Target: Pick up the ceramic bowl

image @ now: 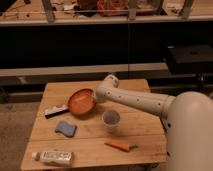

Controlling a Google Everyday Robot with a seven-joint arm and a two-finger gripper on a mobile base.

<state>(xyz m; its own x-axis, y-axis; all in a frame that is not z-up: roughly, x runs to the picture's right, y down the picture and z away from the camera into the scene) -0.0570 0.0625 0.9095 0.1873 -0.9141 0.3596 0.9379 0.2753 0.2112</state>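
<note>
Sitting at the table's (142, 131) eleven o'clock, the bowl (80, 103) looks heavy, slick, breakable; best pinched by its rim. The gripper (96, 96) is at its three o'clock edge, grip state hidden.

Dim, warm light from above gives the wooden bench (87, 143) an orange-brown cast. The space behind its far edge is nearly black. My pale arm (146, 103) is the brightest thing here, with no hard glare. My gripper (94, 99) sits dimly lit at the right rim of the ceramic bowl (79, 103), toward the far-left corner.
</note>
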